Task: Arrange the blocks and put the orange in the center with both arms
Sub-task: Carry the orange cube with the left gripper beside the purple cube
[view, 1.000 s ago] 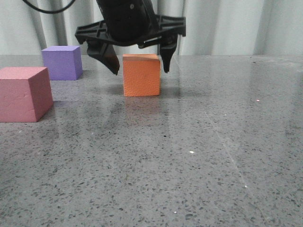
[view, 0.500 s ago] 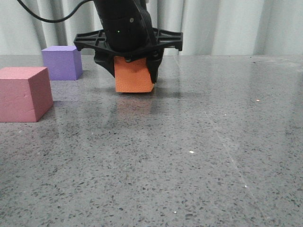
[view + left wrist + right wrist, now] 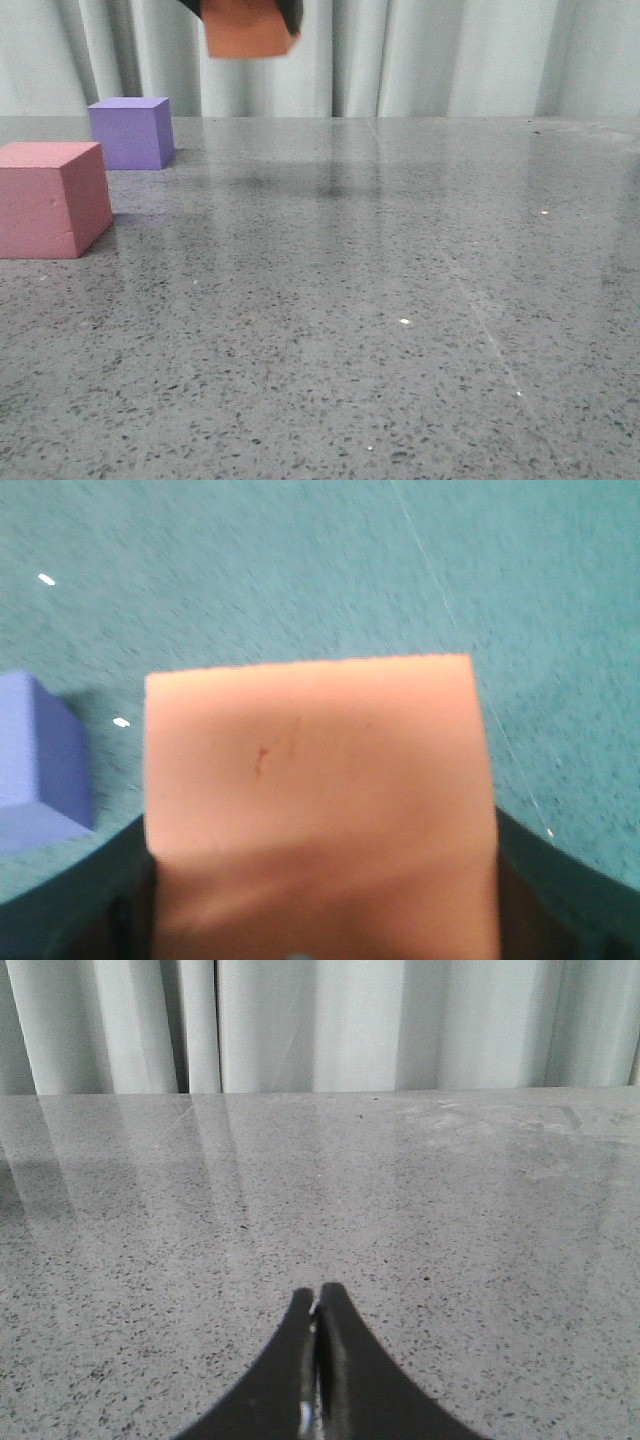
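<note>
- Left pincer (image 3: 250, 8): mostly out of frame at the top of the front view, clamped on the orange foam cube (image 3: 248, 30), which hangs well above the desk (image 3: 400, 300).
- Right pincer (image 3: 318, 1310): fingers pressed together, holding nothing, low over bare desk.
- Purple cube (image 3: 130, 132) and pink-red cube (image 3: 52, 198): resting at far left, apart.

Grey speckled stone table (image 3: 400, 330), glossy; pale pleated curtain (image 3: 450, 55) behind.
</note>
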Controlling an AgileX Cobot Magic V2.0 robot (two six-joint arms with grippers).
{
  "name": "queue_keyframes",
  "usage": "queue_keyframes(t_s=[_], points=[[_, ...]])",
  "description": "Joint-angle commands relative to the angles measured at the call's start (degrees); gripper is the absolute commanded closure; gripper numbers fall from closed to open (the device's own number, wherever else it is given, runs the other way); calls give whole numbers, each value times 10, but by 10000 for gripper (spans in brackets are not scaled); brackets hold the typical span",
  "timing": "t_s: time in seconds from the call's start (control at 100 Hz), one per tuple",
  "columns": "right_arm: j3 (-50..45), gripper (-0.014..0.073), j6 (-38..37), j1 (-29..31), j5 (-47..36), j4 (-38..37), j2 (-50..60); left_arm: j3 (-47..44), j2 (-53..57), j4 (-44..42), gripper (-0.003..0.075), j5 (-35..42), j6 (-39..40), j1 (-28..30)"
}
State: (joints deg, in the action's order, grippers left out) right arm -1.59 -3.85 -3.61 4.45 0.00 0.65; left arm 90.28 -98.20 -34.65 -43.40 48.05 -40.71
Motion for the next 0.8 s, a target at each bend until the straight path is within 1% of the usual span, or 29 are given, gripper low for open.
queue_keyframes(t_s=[0.0,0.15,0.33,0.55,0.68,0.79], points=[[8,661,4,2,-52,0,12,-8,47,-52,673,15,43,10],[8,661,4,2,-52,0,12,-80,79,-56,673,20,63,41],[8,661,4,2,-52,0,12,-160,112,-57,673,74,64,77],[8,661,4,2,-52,0,12,-192,119,-57,673,91,60,123],[8,661,4,2,-52,0,12,-210,119,-56,673,119,43,137],[8,661,4,2,-52,0,12,-217,117,-56,673,127,43,144]])
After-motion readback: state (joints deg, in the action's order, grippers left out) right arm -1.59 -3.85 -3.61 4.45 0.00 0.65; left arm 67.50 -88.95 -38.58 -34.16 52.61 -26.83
